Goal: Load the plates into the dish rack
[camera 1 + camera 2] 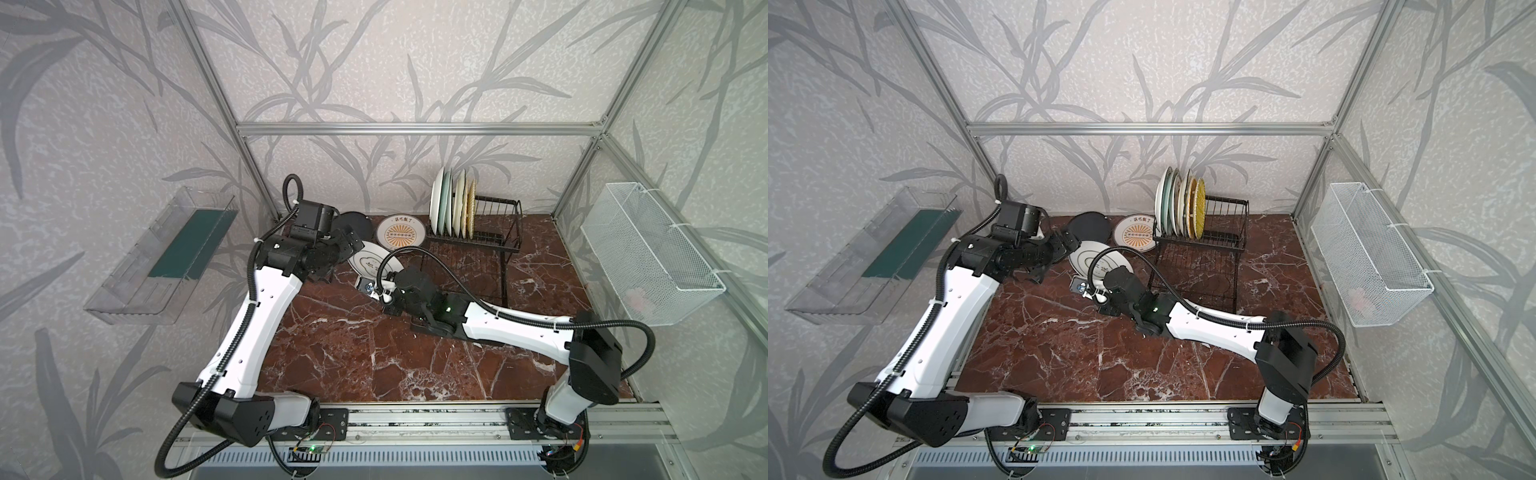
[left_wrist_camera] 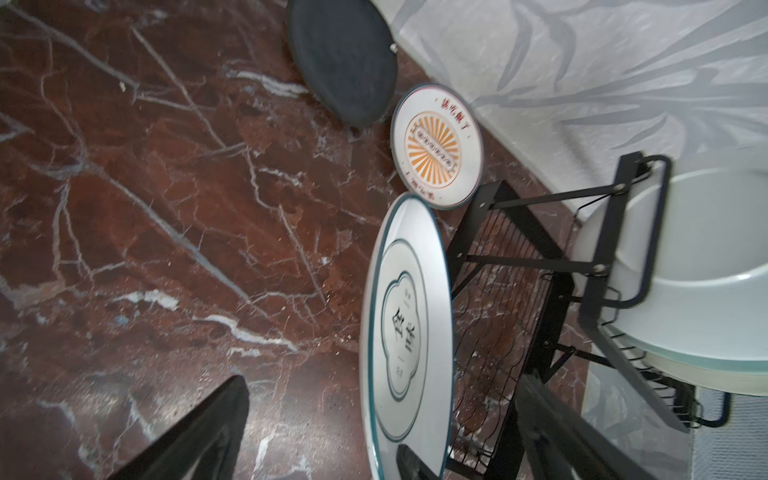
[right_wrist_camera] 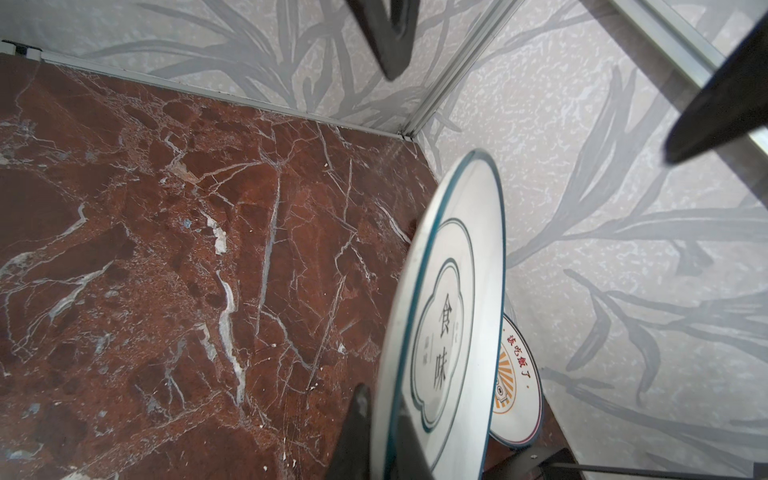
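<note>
A white dark-rimmed plate point(image 1: 365, 259) point(image 3: 453, 311) point(image 2: 409, 311) is tilted up off the marble, left of the dish rack point(image 1: 478, 245) point(image 2: 519, 270). My right gripper point(image 1: 384, 291) point(image 3: 384, 449) is shut on its near rim. My left gripper point(image 1: 353, 245) point(image 2: 382, 449) stands open, its fingers either side of the plate's far edge and clear of it. Behind, a matte black plate point(image 1: 353, 224) point(image 2: 345, 62) and an orange-sunburst plate point(image 1: 401, 235) point(image 2: 436, 145) lie flat. Several plates point(image 1: 451, 208) stand upright in the rack's slots.
A clear plastic bin point(image 1: 166, 257) hangs on the left wall and a white mesh basket point(image 1: 648, 257) on the right wall. The rack's flat grid tray point(image 1: 465, 270) reaches toward the front, beside my right arm. Aluminium frame posts stand at the back corners.
</note>
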{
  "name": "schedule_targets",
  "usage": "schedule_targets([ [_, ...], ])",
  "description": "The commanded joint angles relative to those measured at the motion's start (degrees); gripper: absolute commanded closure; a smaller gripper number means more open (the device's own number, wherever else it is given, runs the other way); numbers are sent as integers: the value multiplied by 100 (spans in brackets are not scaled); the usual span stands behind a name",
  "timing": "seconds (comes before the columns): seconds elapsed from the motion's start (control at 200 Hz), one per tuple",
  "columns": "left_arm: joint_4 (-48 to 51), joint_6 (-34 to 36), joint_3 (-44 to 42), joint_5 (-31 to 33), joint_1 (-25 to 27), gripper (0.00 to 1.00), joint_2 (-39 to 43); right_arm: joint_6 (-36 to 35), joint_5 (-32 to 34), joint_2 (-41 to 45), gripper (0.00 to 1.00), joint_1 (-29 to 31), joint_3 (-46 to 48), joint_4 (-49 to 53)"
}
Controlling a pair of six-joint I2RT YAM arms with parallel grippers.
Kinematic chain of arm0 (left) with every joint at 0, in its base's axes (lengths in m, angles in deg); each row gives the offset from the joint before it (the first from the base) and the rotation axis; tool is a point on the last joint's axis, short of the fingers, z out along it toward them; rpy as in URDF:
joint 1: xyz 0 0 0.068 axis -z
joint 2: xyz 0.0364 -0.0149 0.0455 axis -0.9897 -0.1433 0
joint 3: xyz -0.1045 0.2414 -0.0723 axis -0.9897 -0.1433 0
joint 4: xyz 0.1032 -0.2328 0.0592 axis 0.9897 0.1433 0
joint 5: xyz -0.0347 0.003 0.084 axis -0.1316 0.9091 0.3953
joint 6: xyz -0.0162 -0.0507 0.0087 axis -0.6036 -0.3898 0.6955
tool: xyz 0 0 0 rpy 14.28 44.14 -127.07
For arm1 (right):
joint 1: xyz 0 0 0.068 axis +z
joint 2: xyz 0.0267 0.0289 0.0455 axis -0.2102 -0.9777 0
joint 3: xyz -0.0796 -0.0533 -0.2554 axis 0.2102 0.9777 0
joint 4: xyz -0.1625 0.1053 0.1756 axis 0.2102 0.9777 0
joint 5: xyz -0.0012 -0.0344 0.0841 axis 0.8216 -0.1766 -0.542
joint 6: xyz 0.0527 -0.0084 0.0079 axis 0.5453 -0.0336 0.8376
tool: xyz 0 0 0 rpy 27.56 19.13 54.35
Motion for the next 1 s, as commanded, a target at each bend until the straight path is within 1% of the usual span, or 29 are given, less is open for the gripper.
schedule_targets([
  [0.0,-925,449,-283,-415,-238,1,620,277,207,427,100,-22,-7,-119],
  [0.12,-2268,564,-1057,-1373,-647,1,1282,565,176,650,100,-53,-28,85],
  [0.18,-2912,582,-1443,-1735,-805,1,1597,748,94,820,100,-83,-86,212],
  [0.32,-3901,706,-2132,-1929,-935,1,2142,1361,-371,1240,100,-177,-428,558],
  [0.34,-4017,733,-2202,-1972,-943,1,2195,1478,-483,1282,100,-367,-522,654],
  [0.38,-4252,782,-2343,-2053,-948,1,2287,1653,-636,1354,100,-435,-717,847],
  [0.445,-4635,769,-2573,-2208,-946,1,2417,1746,-752,1476,100,-479,-1017,1059],
  [0.515,-5041,737,-2802,-2389,-945,1,2505,1816,-878,1638,100,-487,-1230,1070],
  [0.55,-5162,726,-2888,-2432,-950,1,2533,1949,-751,1690,100,-488,-1399,1117],
  [0.605,-5278,723,-2994,-2456,-945,1,2558,2195,-607,1690,100,-562,-1850,1458],
  [0.655,-5341,718,-3077,-2456,-947,1,2578,2425,-793,1698,100,-724,-2224,1714],
  [0.76,-5442,723,-3226,-2470,-944,1,2574,2908,-972,1817,100,-1109,-2584,1703],
  [0.86,-5517,721,-3344,-2506,-952,1,2574,3531,-1397,1902,100,-1644,-2919,1765],
  [0.995,-5595,741,-3546,-2517,-946,1,2587,4104,-1420,2056,100,-2250,-3109,1730],
])
